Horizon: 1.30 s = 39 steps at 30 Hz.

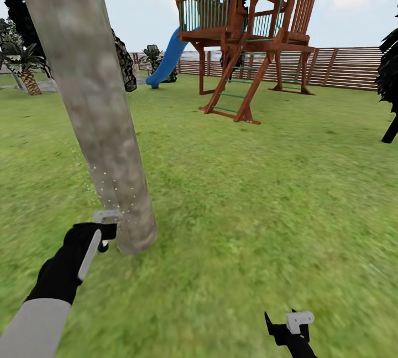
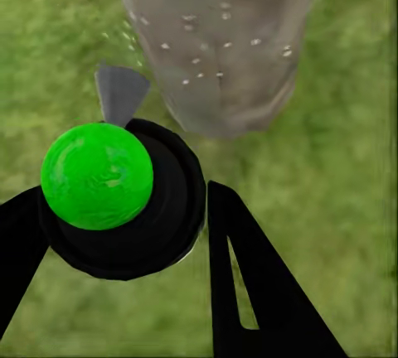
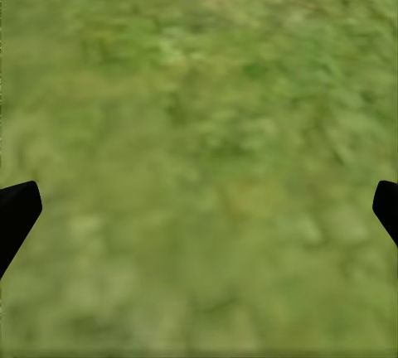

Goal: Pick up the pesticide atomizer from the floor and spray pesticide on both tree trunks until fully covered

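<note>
The left gripper (image 2: 124, 234) has its jaws clamped on the atomizer (image 2: 120, 200), a dark round body with a bright green cap in the left wrist view and a grey nozzle pointing at the trunk (image 1: 94, 103). In the head view the gripper sits low on the grass (image 1: 249, 192), just beside the foot of that thick, blotchy grey-brown trunk, nozzle near the bark.

Fine pale specks of pesticide (image 2: 195, 43) dot the lower trunk and drift in the air at its left edge. From what shows, only the low band near the base carries them; the trunk higher up looks bare, though the specks are tiny and I could miss some.

The right gripper (image 1: 290, 327) hangs low at the bottom edge of the head view, well apart from the tree. Its wrist camera looks straight at grass, with the two black fingertips (image 3: 16, 209) far out at either side, so those jaws are wide apart and empty.

So, as I judge it: pickup is done, and spraying of this tree is under way but far from complete, since the trunk must be covered all over. The second thick-trunked tree I cannot pick out here; beyond stand a wooden play tower (image 1: 243, 31), a blue slide (image 1: 166, 59) and the fence (image 1: 342, 67). That second tree is left to do.
</note>
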Tool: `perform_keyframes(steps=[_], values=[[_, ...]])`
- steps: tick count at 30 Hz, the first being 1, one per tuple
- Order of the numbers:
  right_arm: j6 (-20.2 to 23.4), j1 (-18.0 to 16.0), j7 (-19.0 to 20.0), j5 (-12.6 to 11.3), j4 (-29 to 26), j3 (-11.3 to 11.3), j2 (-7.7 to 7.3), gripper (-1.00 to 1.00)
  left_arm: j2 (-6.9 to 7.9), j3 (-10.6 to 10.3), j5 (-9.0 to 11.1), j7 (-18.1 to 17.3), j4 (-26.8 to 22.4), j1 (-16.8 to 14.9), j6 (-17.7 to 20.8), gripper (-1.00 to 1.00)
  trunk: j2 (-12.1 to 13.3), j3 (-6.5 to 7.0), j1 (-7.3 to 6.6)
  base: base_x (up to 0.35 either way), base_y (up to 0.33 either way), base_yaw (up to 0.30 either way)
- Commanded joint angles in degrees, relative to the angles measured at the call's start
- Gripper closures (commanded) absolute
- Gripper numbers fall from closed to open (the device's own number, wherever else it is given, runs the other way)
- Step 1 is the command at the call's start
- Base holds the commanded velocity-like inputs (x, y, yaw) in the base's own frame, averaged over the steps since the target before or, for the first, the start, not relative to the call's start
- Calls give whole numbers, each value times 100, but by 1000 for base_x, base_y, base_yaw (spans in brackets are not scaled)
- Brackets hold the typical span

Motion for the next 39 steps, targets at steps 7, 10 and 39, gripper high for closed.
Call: perform_keyframes(steps=[7,10,39], values=[[1,0,0,0,0,0,0,-100,-332,-273,-27,8,-672,-97,109,100,0,0,0,-95,0,0],[4,3,-2,0,0,0,0,-100,-268,-139,-33,7,-712,-277,488,100,0,0,0,-2,0,0],[7,0,-4,0,0,0,0,-100,-114,-148,102,0,-1420,-1052,813,100,0,0,0,0,0,0]])
